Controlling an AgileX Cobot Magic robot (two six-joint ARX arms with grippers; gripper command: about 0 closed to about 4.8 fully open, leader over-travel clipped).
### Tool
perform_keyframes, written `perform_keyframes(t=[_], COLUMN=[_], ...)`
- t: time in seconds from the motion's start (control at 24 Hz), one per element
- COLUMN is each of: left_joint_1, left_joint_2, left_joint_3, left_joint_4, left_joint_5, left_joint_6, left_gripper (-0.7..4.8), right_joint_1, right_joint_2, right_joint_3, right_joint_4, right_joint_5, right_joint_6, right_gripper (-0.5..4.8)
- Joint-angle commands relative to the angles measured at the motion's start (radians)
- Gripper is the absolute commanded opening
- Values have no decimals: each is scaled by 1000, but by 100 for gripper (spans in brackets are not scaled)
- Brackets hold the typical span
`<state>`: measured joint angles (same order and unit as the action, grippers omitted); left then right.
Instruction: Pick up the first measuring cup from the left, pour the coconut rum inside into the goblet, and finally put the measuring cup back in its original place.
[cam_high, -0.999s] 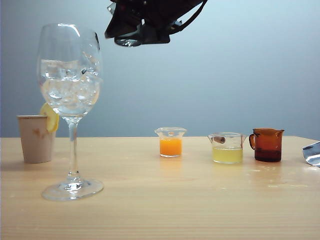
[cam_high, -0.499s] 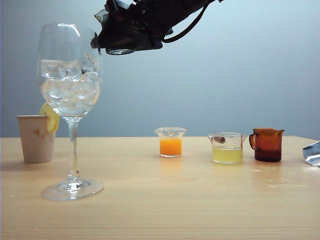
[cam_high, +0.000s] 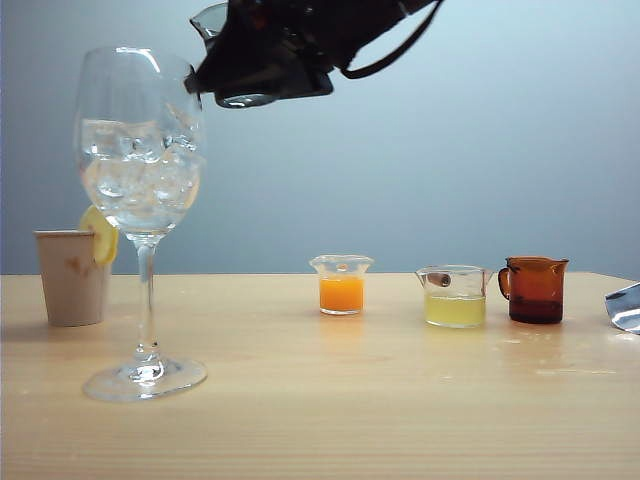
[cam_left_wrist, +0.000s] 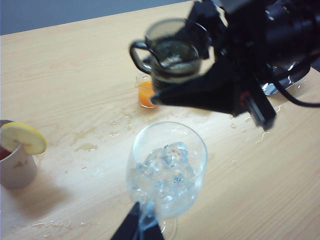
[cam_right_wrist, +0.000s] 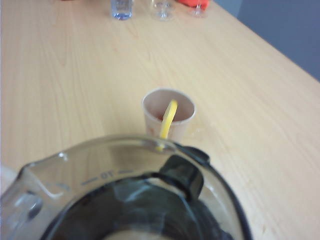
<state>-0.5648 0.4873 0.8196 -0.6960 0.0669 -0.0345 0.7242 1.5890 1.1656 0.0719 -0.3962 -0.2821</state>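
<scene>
Right arm: black, blocky housing with angular faces, black cable looping off its side in the exterior view. In the left wrist view the same arm shows matte black wedge-shaped plates, blurred; thin black cables trail under it; small red mark near the plate edge. Right gripper finger: black, rounded pad. Left gripper: two dark, pointed fingertips, close together.
</scene>
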Motion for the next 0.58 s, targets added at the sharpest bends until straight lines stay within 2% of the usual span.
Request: perform_keyframes(t=[0.04, 0.25, 0.46, 0.58], left_joint_1=[1, 0, -2, -2], left_joint_2=[-1, 15, 134, 136], left_joint_3=[3, 3, 3, 3], left_joint_4=[16, 31, 105, 106], left_joint_5=[-3, -3, 25, 27], left_joint_6=[4, -8, -30, -29], left_gripper=[-5, -5, -5, -5], right_joint_1=[-2, 9, 15, 19], right_joint_2=[-65, -100, -100, -100], right_joint_3=[-64, -78, -78, -78], right_joint_4=[68, 64, 59, 59], right_joint_5=[2, 24, 40, 44], right_joint_6=[27, 27, 11, -51], right_gripper=[149, 148, 149, 148])
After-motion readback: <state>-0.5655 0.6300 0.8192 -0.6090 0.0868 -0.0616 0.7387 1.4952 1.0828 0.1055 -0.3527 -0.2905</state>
